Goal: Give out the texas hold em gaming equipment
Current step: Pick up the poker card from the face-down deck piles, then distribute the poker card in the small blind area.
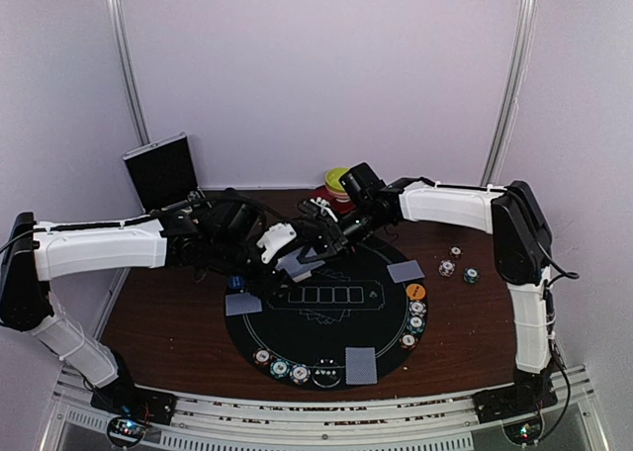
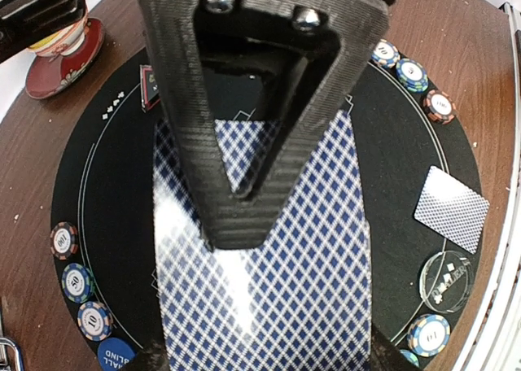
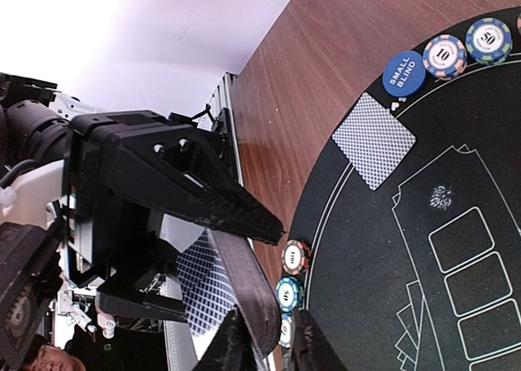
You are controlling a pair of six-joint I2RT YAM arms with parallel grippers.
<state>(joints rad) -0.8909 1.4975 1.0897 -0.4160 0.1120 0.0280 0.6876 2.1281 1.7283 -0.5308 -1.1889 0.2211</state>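
Observation:
My left gripper (image 1: 287, 253) grips a deck of blue-diamond-backed playing cards (image 2: 309, 249) and holds it over the far part of the black round mat (image 1: 326, 322). The right gripper (image 3: 267, 314) straddles the deck's free end. One finger touches the stack and a slim gap shows at the other. Single cards lie face down on the mat at the left (image 1: 242, 305), right (image 1: 406, 270) and near edge (image 1: 361, 365). Striped chips (image 1: 280, 369) line the near rim and the right rim (image 1: 416, 317). There is an orange disc (image 1: 415, 292) and a blue disc (image 1: 235, 284).
Three loose chips (image 1: 457, 266) lie on the wood to the right of the mat. A yellow-green bowl on a red saucer (image 1: 338, 179) stands behind the grippers. A dark flat panel (image 1: 160, 171) leans at the back left. A clear button (image 2: 448, 280) sits on the mat.

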